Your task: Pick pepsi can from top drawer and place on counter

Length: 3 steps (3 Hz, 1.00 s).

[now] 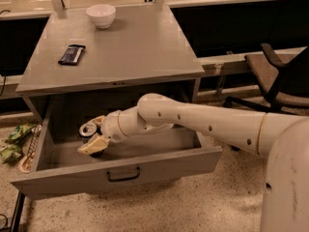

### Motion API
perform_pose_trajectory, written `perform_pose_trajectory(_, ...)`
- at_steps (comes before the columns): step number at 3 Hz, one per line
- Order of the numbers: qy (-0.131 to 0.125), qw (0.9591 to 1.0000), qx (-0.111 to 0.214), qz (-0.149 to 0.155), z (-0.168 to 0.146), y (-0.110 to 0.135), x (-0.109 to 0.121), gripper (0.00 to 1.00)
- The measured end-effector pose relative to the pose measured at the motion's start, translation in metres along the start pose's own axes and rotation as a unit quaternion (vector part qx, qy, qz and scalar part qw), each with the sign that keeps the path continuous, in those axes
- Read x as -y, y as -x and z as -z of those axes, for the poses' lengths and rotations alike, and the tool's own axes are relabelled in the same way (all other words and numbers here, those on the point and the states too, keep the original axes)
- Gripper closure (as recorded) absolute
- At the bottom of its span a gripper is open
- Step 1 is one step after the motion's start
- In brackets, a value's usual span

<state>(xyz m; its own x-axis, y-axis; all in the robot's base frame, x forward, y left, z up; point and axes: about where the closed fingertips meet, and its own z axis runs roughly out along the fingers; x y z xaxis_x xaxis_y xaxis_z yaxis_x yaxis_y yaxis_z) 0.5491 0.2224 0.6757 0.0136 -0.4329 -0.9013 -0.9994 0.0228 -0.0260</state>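
Note:
The top drawer (120, 170) of the grey cabinet is pulled out. The pepsi can (88, 129) stands upright at the drawer's left, its silver top showing and its dark body mostly hidden. My gripper (95, 134) reaches down into the drawer from the right. Its tan fingers (92, 145) sit on either side of the can and are still closing on it. The can still rests on the drawer floor. The counter (135, 47) is the flat grey cabinet top above the drawer.
A white bowl (101, 15) stands at the back of the counter and a flat black packet (71, 54) lies at its left. A dark office chair (280, 81) stands to the right. Green wrappers (12, 141) lie on the floor at the left.

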Motion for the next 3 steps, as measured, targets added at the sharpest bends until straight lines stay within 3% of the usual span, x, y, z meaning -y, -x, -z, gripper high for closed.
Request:
perform_pose_trajectory(1,-0.006,1.0,0.002,0.005,0.002,0.0,-0.002,0.59)
perform_pose_trajectory(2,-0.011,0.9995,0.003,0.029,0.016,0.013,-0.011,0.82)
perform_pose_trajectory(3,-0.02,0.9982,0.03,0.049,0.046,0.051,-0.016,1.0)
